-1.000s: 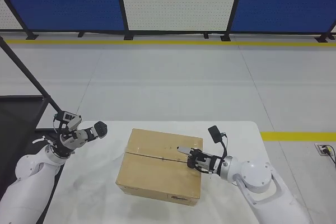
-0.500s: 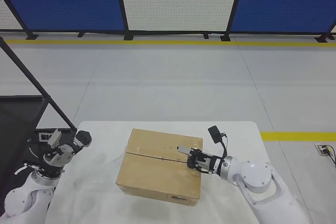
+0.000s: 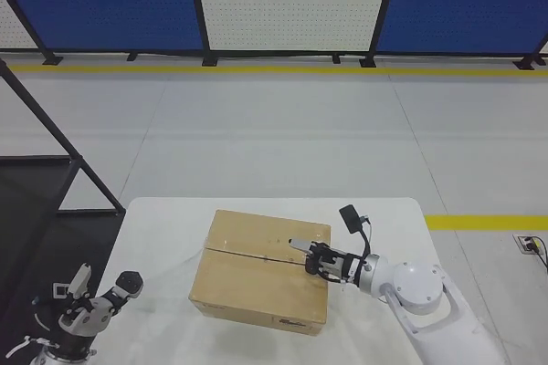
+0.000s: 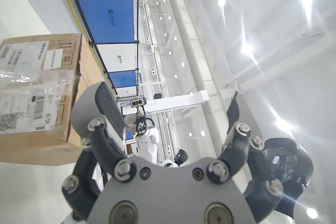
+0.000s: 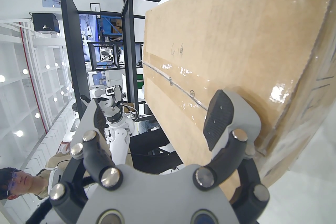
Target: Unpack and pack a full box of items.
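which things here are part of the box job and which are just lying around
Job: cardboard box, taped shut; right gripper, open at the box's top seam; left gripper, open, away from the box; white table under the box.

Just about: black rack beside the table; blue partition panels; floor socket.

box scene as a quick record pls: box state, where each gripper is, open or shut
box: shut, top seam taped, on table
right gripper: open, empty, over the box top at the seam
left gripper: open, empty, apart from the box, by the table's edge
contact: cannot tell if the right gripper touches the box
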